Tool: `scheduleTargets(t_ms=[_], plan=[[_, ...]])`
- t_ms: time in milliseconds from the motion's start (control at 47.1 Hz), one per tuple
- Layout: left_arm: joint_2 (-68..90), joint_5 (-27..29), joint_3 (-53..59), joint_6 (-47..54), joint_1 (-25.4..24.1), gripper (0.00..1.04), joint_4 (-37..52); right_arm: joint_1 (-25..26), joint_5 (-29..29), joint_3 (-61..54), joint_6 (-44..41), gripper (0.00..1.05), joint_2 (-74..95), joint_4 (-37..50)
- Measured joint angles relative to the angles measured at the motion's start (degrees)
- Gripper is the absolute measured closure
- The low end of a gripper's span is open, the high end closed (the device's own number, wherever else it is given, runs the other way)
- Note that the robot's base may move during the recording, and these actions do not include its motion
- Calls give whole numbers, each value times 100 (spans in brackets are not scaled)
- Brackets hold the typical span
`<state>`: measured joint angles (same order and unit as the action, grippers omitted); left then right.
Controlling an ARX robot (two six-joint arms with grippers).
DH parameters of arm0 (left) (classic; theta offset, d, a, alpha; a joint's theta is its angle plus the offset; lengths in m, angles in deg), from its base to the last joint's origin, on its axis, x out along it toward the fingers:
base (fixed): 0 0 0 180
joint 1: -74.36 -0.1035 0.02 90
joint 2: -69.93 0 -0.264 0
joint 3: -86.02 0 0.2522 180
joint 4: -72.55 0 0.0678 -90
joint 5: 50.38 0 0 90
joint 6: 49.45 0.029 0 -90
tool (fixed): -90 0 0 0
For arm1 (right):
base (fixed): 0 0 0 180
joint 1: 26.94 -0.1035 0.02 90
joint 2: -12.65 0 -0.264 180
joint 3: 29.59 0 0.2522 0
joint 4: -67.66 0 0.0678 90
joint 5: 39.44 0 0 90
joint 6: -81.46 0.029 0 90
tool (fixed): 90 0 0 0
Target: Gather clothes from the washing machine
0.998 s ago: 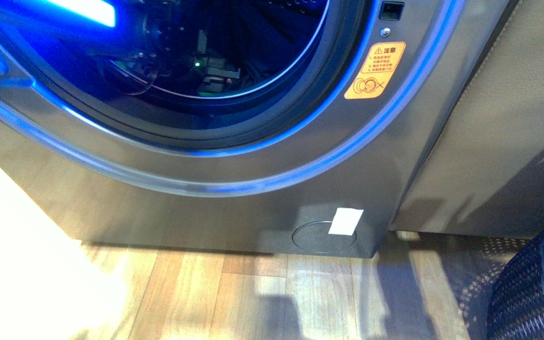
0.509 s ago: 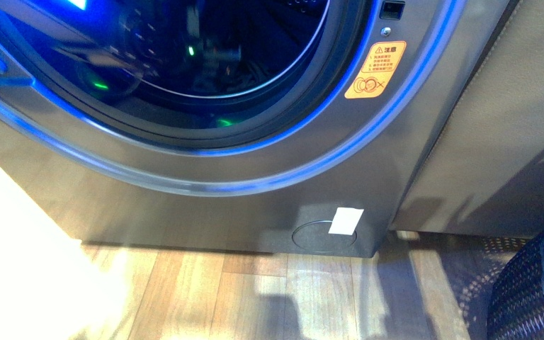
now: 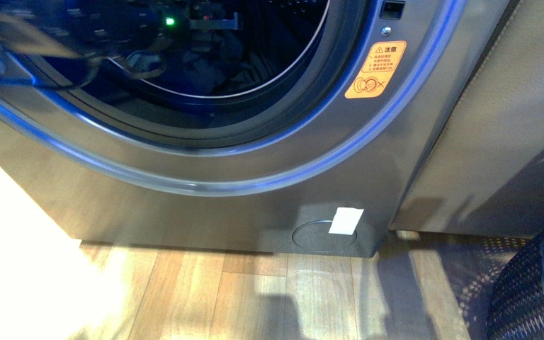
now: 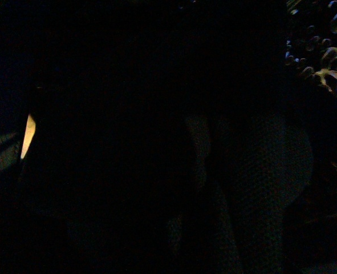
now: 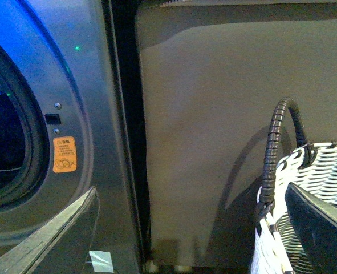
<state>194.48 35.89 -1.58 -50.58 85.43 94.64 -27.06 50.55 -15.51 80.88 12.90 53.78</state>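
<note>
Wood floor [image 3: 255, 297]; washing machine [image 3: 184, 205], orange sticker [image 3: 374, 69] "注意" (rest unreadable); fingers: cannot tell.

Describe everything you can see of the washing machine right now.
The washing machine is a silver-grey, glossy front-loader, lit blue along the ring around its round porthole, which has a dark inner rim. The porthole is open: a blurred dark arm reaches into the drum, where what looks like dark cloth lies. An orange warning sticker sits right of the opening; a round cover with a white tag is low down. It stands on wood flooring.
</note>
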Motion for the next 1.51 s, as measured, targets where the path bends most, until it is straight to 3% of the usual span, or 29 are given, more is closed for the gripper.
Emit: scheduleTargets(t_ms=[743, 1167, 1507], plan=[[-2667, -570, 2695, -28, 127, 95, 579, 0, 0, 0, 0, 8, 0, 0], [-4621, -1624, 3108, 33, 142, 95, 76, 0, 0, 0, 0, 8, 0, 0], [-5674, -2347, 2813, 361, 483, 95, -505, 0, 0, 0, 0, 8, 0, 0]])
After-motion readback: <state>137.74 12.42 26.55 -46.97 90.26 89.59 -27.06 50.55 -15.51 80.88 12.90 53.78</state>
